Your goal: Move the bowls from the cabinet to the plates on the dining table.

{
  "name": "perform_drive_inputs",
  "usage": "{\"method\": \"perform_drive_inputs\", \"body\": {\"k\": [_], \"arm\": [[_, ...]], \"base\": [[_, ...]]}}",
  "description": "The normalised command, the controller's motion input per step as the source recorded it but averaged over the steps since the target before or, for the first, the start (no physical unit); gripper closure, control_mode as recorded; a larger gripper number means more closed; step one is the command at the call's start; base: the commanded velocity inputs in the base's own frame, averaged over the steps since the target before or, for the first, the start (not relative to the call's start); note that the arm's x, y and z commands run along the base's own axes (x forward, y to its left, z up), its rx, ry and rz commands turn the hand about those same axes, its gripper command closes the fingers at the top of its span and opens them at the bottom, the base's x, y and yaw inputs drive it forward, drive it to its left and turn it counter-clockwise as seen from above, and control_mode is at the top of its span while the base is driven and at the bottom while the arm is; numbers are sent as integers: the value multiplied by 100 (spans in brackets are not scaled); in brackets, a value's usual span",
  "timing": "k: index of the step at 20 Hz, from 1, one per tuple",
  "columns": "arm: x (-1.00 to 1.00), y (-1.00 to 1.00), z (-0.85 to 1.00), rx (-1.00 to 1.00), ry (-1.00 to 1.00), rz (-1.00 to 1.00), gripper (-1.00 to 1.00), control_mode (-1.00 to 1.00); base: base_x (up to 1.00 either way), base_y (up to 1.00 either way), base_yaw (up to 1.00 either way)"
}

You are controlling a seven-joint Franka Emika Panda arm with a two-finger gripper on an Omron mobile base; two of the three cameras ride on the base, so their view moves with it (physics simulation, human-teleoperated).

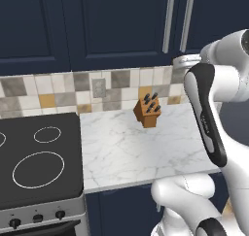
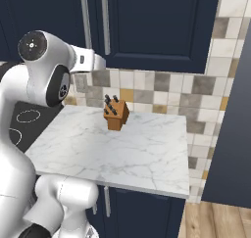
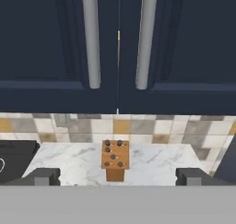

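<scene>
Navy cabinet (image 3: 118, 48) doors, shut, face the empty gripper (image 3: 118, 176), its jaws spread wide and level with the two handles (image 3: 92, 36). Bowls presumably sit hidden inside. Below, a knife block (image 3: 114, 161) stands on the marble surface (image 3: 152, 163); an off-centre grab could slip off a handle.

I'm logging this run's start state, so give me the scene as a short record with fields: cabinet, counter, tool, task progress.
cabinet: dark navy wall cabinet, both doors shut, two vertical silver bar handles side by side at the door seam
counter: white marble counter with a wooden knife block near the tiled backsplash; black stovetop beside it
tool: tool open, holding nothing, facing the cabinet handles
task progress: no bowls or plates in sight; cabinet not yet opened
</scene>
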Motion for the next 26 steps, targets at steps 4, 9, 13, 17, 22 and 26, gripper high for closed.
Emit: {"method": "perform_drive_inputs", "body": {"k": [4,9,13,17,22,26], "arm": [[7,-12,40,0,-6,-2,-100,-100],[8,-15,38,1,-4,-2,-100,-100],[21,-14,32,3,-1,0,-100,-100],[20,-12,23,2,-3,0,-100,-100],[23,-15,8,3,-1,0,-100,-100],[27,-13,2,3,-5,0,-100,-100]], "base": [[0,0,0],[0,0,0],[0,0,0],[0,0,0],[0,0,0],[0,0,0]]}}
